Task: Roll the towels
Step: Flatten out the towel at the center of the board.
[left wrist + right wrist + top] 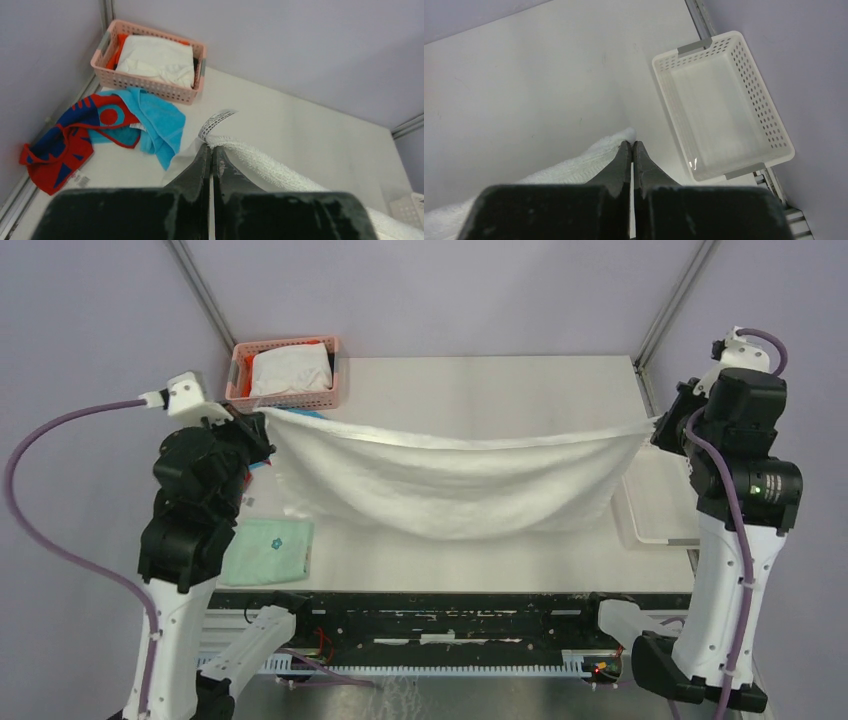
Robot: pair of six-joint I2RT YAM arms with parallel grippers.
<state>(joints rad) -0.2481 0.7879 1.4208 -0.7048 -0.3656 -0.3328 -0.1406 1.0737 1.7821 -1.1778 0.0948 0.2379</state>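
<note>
Both tools are clamped tight on the white towel. Our left tool pinches the corner that carries the care label, and our right tool pinches the opposite corner. The cloth hangs stretched across the centre of the top view, its middle sagging toward the bench. The turquoise towel and the red-and-blue towel lie crumpled at the left of the left wrist view, just below the pink basket.

Each grip takes only a thin bit of hem, so we judge that pulling further apart could slip a corner free and drop that side. Lowering unevenly could set folds into the sheet. It could also drape one end over the crumpled towels or over the white basket at the right of the right wrist view.
</note>
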